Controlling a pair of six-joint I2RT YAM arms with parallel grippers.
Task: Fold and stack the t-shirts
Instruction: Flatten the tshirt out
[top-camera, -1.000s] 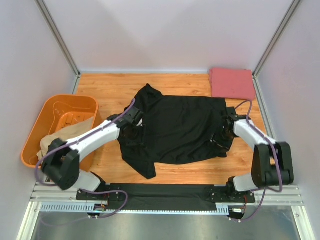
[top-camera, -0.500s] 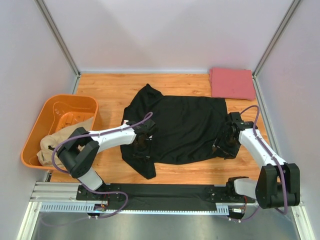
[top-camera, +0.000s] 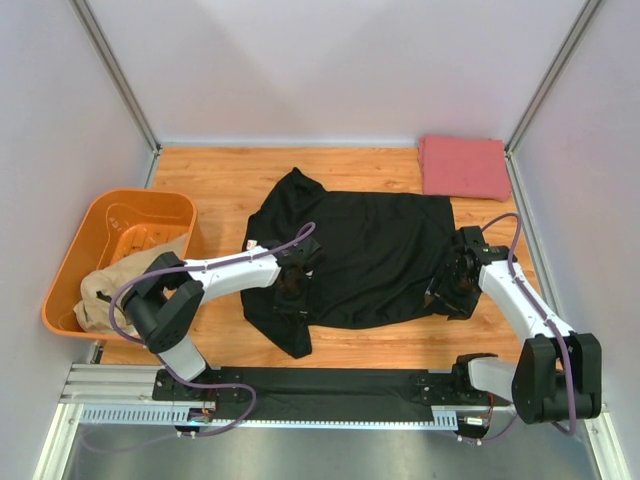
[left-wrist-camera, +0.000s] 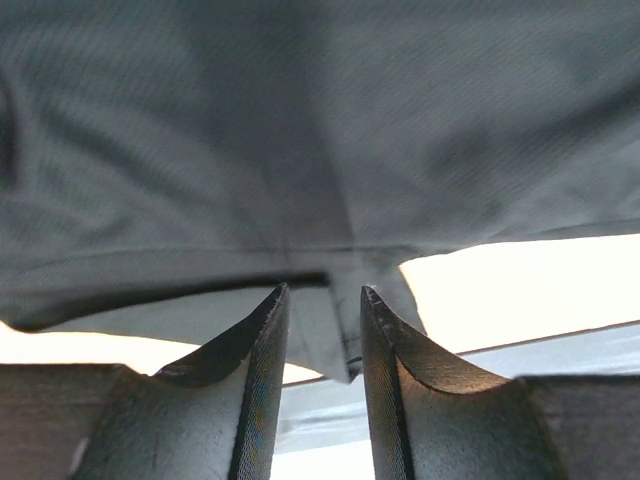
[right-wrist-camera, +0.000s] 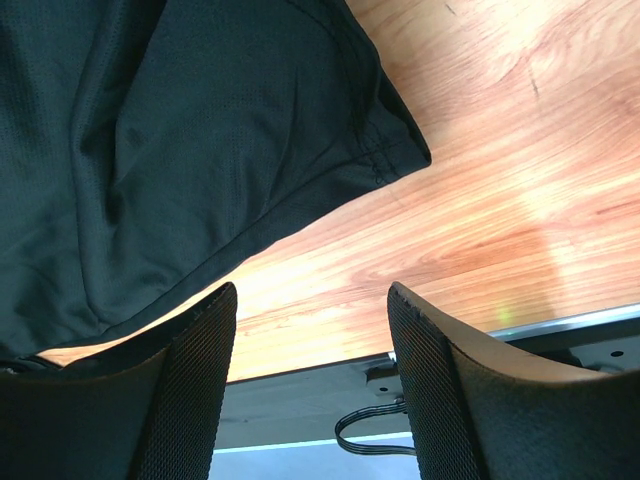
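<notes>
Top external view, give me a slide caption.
Both grippers, left and right, work the spread black shirt.

Table (top-camera: 220, 180): one t-shirt (top-camera: 365, 255) spread flat at centre, collar end toward the left, hem toward the right. A second, folded t-shirt (top-camera: 462, 167) lies in the far right corner, apart from the spread one. Tub (top-camera: 75, 262) sits at the left edge, overhanging it; a third t-shirt (top-camera: 100, 290) lies bunched inside, toward the near rim. Left gripper (top-camera: 292, 285) is over the spread shirt's left part (sleeve region); right gripper (top-camera: 452, 290) is at its near right corner, beside the hem.
</notes>
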